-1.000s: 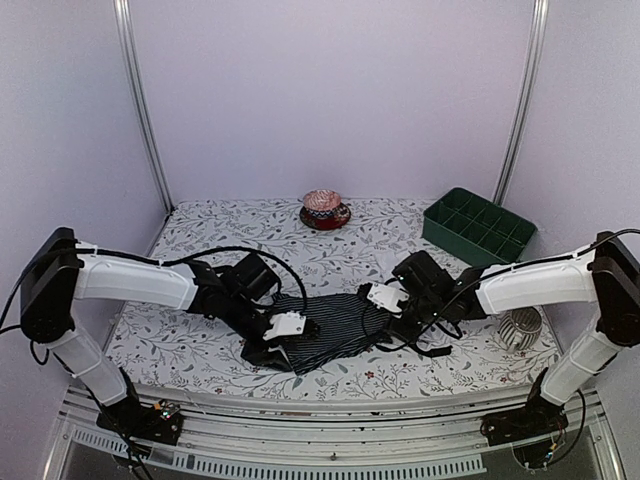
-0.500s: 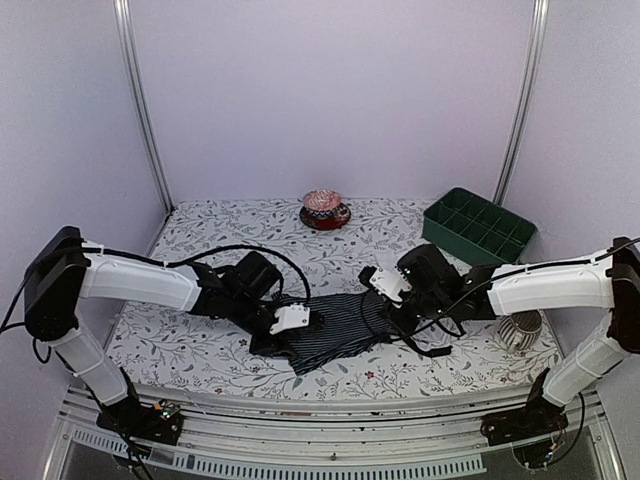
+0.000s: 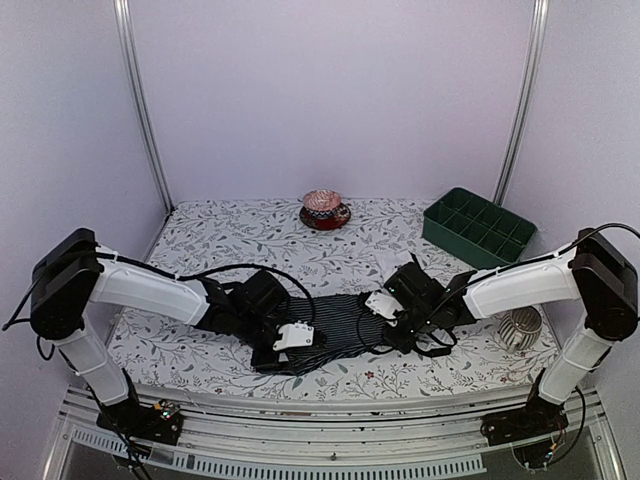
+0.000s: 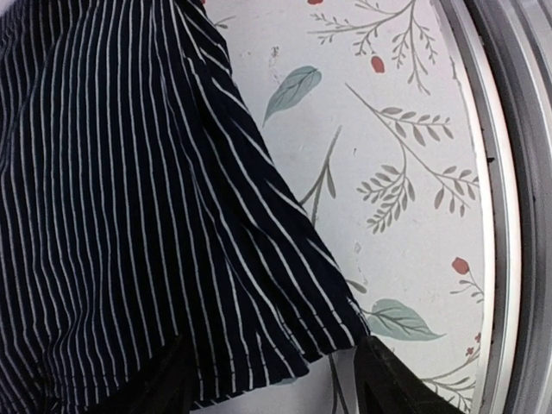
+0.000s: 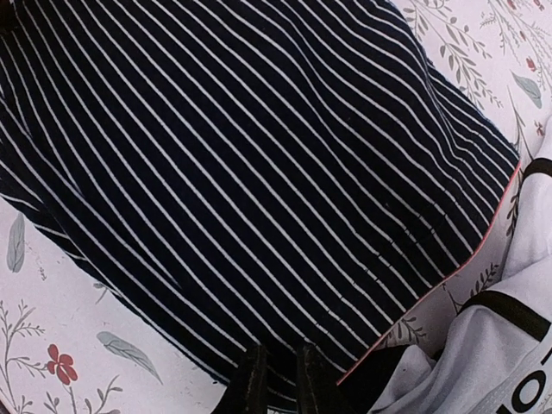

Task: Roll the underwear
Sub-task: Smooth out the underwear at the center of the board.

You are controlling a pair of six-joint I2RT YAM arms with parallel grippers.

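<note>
The black striped underwear (image 3: 335, 322) lies spread flat on the floral table between my two arms. In the left wrist view its near hem corner (image 4: 285, 328) sits between the spread fingers of my left gripper (image 4: 276, 392), which is open and low over the cloth. My right gripper (image 5: 280, 384) is shut on the striped underwear's edge (image 5: 259, 198), with a narrow fold pinched between its fingers. The white underwear with black trim (image 5: 509, 345) lies bunched beside the striped one, at the lower right of the right wrist view. In the top view my left gripper (image 3: 280, 352) and right gripper (image 3: 385, 325) flank the cloth.
A green compartment tray (image 3: 478, 228) stands at the back right. A patterned bowl on a saucer (image 3: 325, 210) sits at the back centre. A white ribbed object (image 3: 520, 328) lies at the right. The table's metal front rail (image 4: 509, 172) runs close to the hem.
My right gripper has closed onto the striped cloth's right edge. My left gripper has shifted along the near hem, narrowed briefly, then opened wider. The cloth lies slightly flatter.
</note>
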